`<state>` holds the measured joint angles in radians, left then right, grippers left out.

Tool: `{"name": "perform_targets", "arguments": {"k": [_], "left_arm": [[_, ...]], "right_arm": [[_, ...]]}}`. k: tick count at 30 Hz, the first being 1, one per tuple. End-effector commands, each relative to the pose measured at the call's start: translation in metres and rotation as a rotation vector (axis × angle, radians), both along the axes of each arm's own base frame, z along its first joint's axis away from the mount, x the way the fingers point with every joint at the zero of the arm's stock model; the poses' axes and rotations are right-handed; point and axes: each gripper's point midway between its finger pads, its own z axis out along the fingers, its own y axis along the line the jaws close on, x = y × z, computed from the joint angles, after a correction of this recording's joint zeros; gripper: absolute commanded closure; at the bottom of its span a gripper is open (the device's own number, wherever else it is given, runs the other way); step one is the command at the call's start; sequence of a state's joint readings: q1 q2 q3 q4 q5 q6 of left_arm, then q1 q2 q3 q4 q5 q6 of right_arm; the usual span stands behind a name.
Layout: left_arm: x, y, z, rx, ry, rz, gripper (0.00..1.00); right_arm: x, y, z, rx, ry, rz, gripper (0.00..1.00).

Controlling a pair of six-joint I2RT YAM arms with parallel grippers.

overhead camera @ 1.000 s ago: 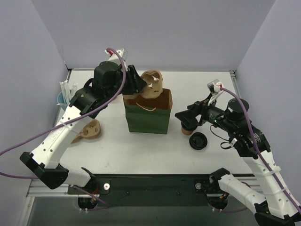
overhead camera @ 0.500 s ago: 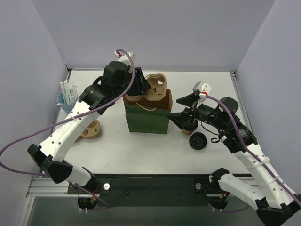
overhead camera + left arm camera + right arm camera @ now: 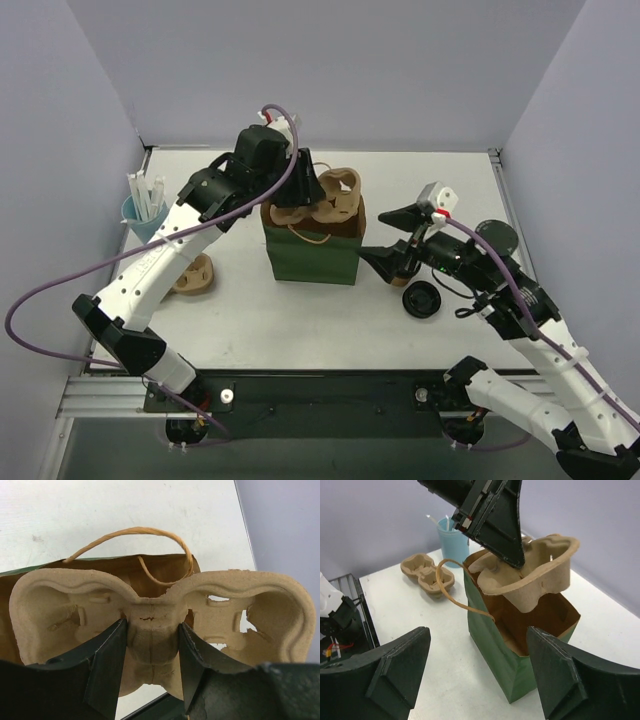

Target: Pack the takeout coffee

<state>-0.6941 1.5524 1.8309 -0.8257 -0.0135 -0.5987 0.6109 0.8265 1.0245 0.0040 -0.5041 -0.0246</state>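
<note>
A green paper bag [image 3: 312,255] stands open mid-table, with a twine handle [image 3: 135,532]. My left gripper [image 3: 305,190] is shut on the middle rib of a tan pulp cup carrier [image 3: 150,605], holding it tilted over the bag's mouth [image 3: 535,575]. My right gripper [image 3: 385,236] stands open just right of the bag, nothing between its fingers [image 3: 477,635]. The takeout coffee is mostly hidden under that gripper. Only a brown sliver [image 3: 402,281] shows, and I cannot tell if it has a lid.
A loose black lid [image 3: 421,299] lies right of the bag, near my right arm. A second pulp carrier [image 3: 190,275] lies at the left. A blue cup with straws [image 3: 140,210] stands at the far left by the wall.
My left arm has lowered the cup carrier a little over the bag's mouth. My right gripper has swung left toward the bag's right side.
</note>
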Motion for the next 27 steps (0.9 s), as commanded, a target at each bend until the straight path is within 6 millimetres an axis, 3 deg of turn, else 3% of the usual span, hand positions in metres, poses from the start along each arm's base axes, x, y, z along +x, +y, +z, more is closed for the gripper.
{"name": "perform_targets", "arguments": {"k": [1,6,7,9,10,11,16,17,20,27], "left_arm": [[-0.007,0.006,0.003,0.027,0.035,0.014,0.55],[-0.01,0.015,-0.015,0.105,0.061,0.015,0.55],[-0.009,0.016,-0.017,0.117,0.064,0.019,0.55],[-0.008,0.02,-0.021,0.153,0.057,0.015,0.55],[-0.005,0.019,-0.024,0.167,0.056,0.013,0.55],[-0.003,0.022,-0.027,0.193,0.053,0.011,0.55],[0.007,0.02,-0.036,0.282,0.064,-0.013,0.55],[0.009,0.022,-0.035,0.296,0.058,-0.008,0.56],[0.014,0.022,-0.035,0.336,0.039,-0.01,0.56],[0.016,0.021,-0.034,0.362,0.01,-0.031,0.56]], "right_arm": [[-0.016,-0.027,0.041,0.089,-0.037,-0.098,0.21],[-0.012,-0.044,0.042,0.101,0.048,-0.208,0.21],[-0.002,-0.053,0.038,0.106,0.09,-0.289,0.21],[0.01,-0.063,0.05,0.213,0.198,-0.412,0.23],[0.022,-0.07,0.04,0.207,0.25,-0.501,0.26],[0.025,-0.076,0.055,0.254,0.262,-0.543,0.27],[0.05,-0.073,0.041,0.257,0.416,-0.679,0.29],[0.053,-0.075,0.047,0.267,0.421,-0.699,0.29],[0.065,-0.074,0.032,0.253,0.485,-0.762,0.31],[0.085,-0.054,0.001,0.26,0.634,-0.785,0.44]]}}
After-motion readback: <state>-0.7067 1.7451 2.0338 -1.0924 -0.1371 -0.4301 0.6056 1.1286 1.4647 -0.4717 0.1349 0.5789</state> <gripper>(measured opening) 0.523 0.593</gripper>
